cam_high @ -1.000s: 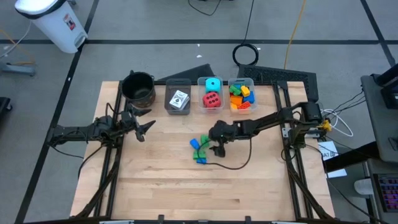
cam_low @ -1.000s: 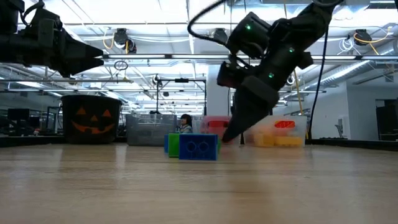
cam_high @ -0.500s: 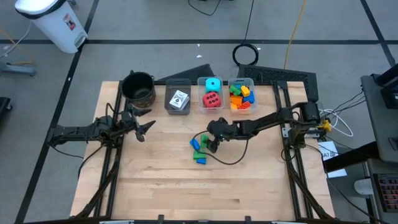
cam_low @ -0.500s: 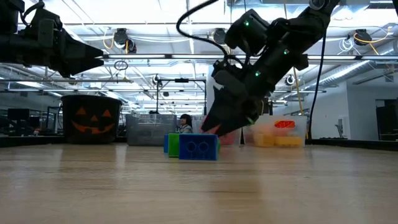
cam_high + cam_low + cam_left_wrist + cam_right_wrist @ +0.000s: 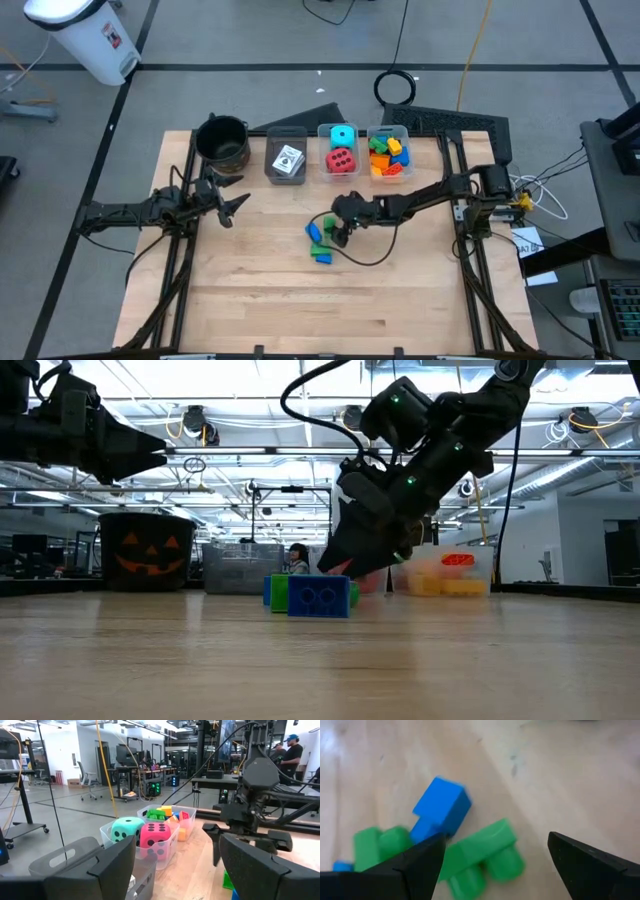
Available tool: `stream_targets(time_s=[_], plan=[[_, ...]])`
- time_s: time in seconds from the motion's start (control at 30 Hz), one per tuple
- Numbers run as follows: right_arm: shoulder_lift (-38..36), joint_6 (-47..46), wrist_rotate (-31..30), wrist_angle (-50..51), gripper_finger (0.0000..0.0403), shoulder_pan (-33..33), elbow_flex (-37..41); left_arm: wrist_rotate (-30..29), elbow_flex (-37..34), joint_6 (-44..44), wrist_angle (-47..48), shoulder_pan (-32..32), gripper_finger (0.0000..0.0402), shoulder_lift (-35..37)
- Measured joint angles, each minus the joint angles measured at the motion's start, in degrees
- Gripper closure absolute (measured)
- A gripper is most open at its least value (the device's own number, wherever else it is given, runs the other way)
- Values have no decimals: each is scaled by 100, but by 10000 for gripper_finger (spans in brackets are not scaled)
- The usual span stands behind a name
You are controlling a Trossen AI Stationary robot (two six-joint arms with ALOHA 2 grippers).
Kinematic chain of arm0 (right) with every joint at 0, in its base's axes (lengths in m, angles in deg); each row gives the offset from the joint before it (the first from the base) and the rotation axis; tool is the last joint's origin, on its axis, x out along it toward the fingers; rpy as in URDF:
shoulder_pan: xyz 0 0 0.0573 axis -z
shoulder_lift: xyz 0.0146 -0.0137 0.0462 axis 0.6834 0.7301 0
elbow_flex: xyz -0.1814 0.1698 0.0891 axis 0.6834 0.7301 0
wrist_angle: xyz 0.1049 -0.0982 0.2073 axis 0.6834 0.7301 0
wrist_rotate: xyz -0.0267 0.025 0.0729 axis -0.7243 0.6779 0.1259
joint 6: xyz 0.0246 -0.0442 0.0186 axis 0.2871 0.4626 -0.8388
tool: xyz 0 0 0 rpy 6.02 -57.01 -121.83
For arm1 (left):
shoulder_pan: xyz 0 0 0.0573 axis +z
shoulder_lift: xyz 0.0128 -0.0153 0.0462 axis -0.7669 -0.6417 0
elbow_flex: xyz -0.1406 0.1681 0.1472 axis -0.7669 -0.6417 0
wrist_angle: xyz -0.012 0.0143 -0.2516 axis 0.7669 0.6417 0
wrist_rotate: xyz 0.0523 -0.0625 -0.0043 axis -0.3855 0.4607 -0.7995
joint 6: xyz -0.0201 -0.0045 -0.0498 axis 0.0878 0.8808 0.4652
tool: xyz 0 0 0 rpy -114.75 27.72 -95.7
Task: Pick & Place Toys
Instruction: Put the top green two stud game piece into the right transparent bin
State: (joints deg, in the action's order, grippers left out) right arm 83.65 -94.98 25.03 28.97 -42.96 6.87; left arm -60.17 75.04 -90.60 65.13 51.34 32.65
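A small heap of blue and green bricks (image 5: 318, 242) lies on the wooden table near its middle. My right gripper (image 5: 337, 234) stands open, slanting down just beside and above the heap. In the right wrist view its fingers flank a green brick (image 5: 487, 851), with a blue brick (image 5: 442, 807) and another green brick (image 5: 375, 847) beyond; I cannot tell whether a finger touches it. In the low view the fingertips (image 5: 340, 563) hang over the blue brick (image 5: 318, 598). My left gripper (image 5: 235, 205) waits open at the table's left, held level above the wood.
Along the far edge stand a black pot (image 5: 222, 140), a grey bin with white cards (image 5: 287, 160), a clear bin with a red and a cyan dotted cube (image 5: 340, 150), and a clear bin of mixed bricks (image 5: 388, 155). Bare wood fills the near half.
My right gripper has shifted a little toward the table's left, closing on the brick heap, and has rolled about its own pointing line while tipping. Its fingers stay open. The bricks lie where they were.
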Motion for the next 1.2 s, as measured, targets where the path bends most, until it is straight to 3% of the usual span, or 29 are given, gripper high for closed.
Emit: stream_targets(time_s=[0.2, 0.53, 0.97, 1.2], plan=[[-2, 371, 591, 289, 69, -59, -2, 0, 0, 0, -14, 0, 110, 0], [-271, 1315, 572, 1454, 69, -69, 14, -2, 0, 0, -12, 0, 110, 0], [-92, 1254, 434, 654, 69, -70, 0, -7, 0, 2, -15, -2, 110, 2], [229, 1673, 452, 631, 69, -58, -9, -7, 0, 2, -20, 0, 110, 2]])
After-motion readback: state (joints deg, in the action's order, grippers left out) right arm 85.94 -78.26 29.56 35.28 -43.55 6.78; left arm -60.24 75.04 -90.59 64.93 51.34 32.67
